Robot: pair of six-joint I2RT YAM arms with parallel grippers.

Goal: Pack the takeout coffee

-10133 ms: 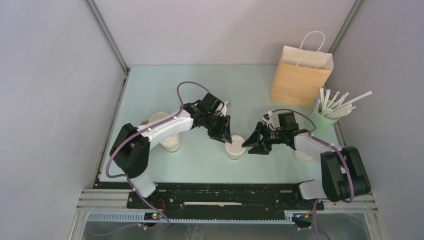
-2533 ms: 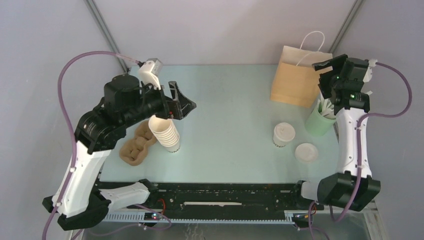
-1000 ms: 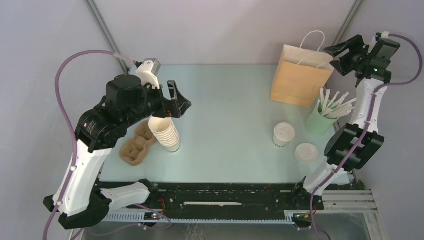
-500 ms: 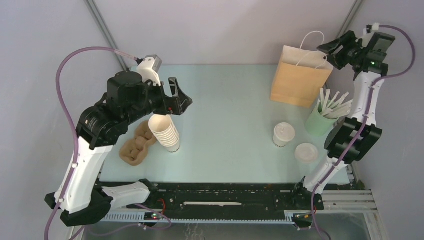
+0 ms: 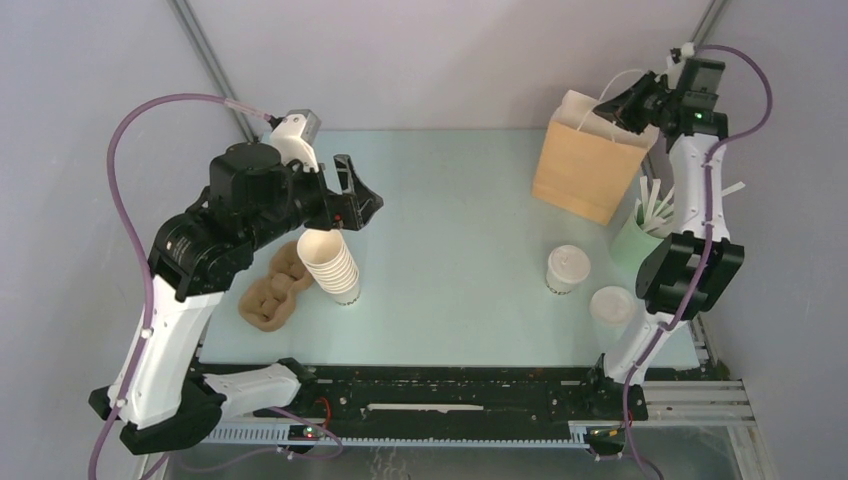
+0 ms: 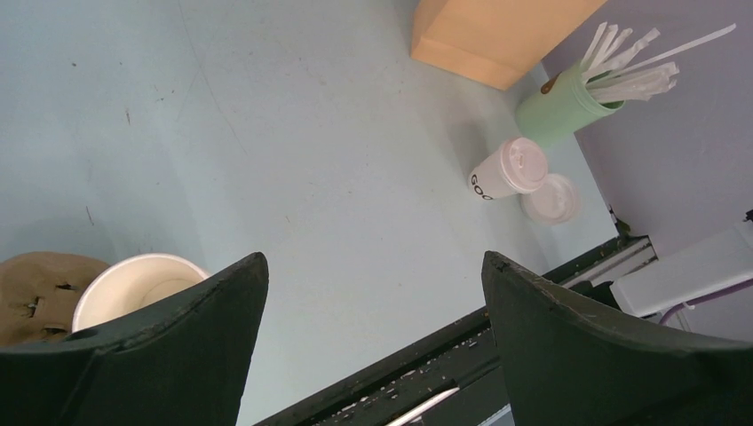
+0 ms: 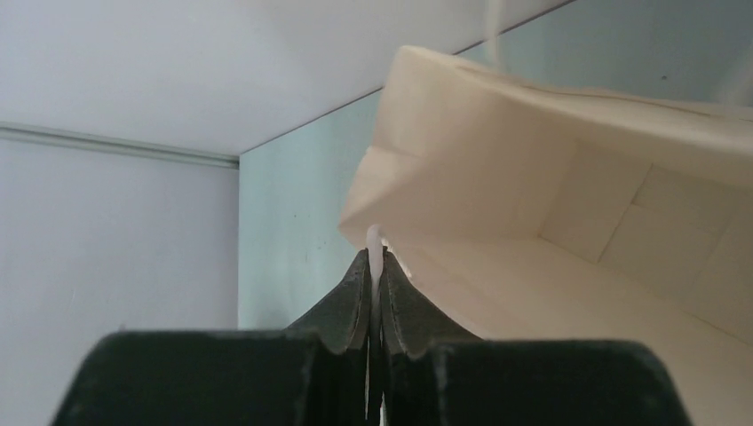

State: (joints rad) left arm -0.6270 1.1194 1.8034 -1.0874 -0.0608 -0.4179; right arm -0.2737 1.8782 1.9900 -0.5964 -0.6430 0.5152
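Observation:
The takeout coffee (image 5: 568,268) (image 6: 508,169), a small cream cup with a white lid, stands on the table's right side, with no gripper near it. Behind it stands a tan paper bag (image 5: 590,155) (image 7: 533,222) with white cord handles, its mouth open. My right gripper (image 5: 612,108) (image 7: 374,257) is high at the bag's top edge, shut on one white handle, which shows as a thin strip pinched between the jaws. Far from the coffee, my left gripper (image 5: 358,195) (image 6: 373,257) hangs open and empty above the table's left half.
A tall stack of nested cream cups (image 5: 330,262) (image 6: 133,284) and a brown pulp cup carrier (image 5: 272,290) sit under the left arm. A loose white lid (image 5: 612,305) (image 6: 552,197) lies right of the coffee. A green cup of straws (image 5: 640,245) (image 6: 559,111) stands by the bag.
The right gripper rose from the table's middle to the bag's top and shut on its handle. The bag has shifted slightly left. The left arm has risen and moved left.

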